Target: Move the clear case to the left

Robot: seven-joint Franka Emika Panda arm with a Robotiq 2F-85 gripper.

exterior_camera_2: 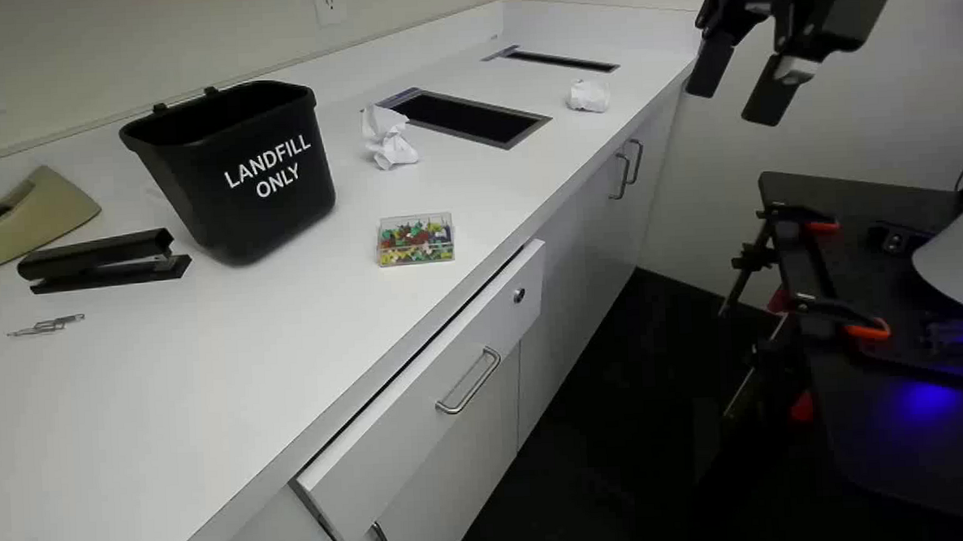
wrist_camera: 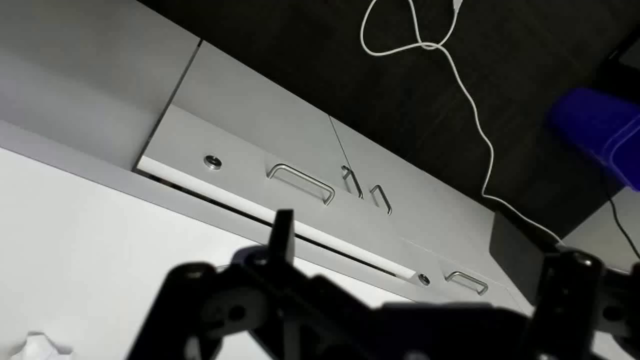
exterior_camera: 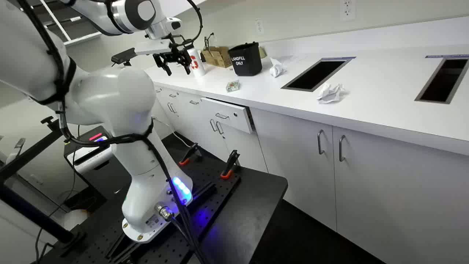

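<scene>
The clear case is a small see-through box filled with colored push pins. It lies flat on the white counter near its front edge, and shows in both exterior views [exterior_camera: 232, 86] [exterior_camera_2: 416, 239]. I do not make it out in the wrist view. My gripper [exterior_camera: 178, 70] is raised in the air, well apart from the case. Its two black fingers are spread with nothing between them. The gripper also shows at the upper right of an exterior view [exterior_camera_2: 732, 97] and along the bottom of the wrist view [wrist_camera: 430, 245].
A black landfill bin [exterior_camera: 246, 60] stands behind the case. A drawer [exterior_camera_2: 430, 403] below the case is slightly open. Crumpled papers [exterior_camera_2: 390, 136] lie near counter cutouts [exterior_camera_2: 475, 118]. A stapler [exterior_camera_2: 103, 261], tape dispenser [exterior_camera_2: 32, 217], paper clips [exterior_camera_2: 45, 325] and white bottle [exterior_camera: 196, 62] are on the counter.
</scene>
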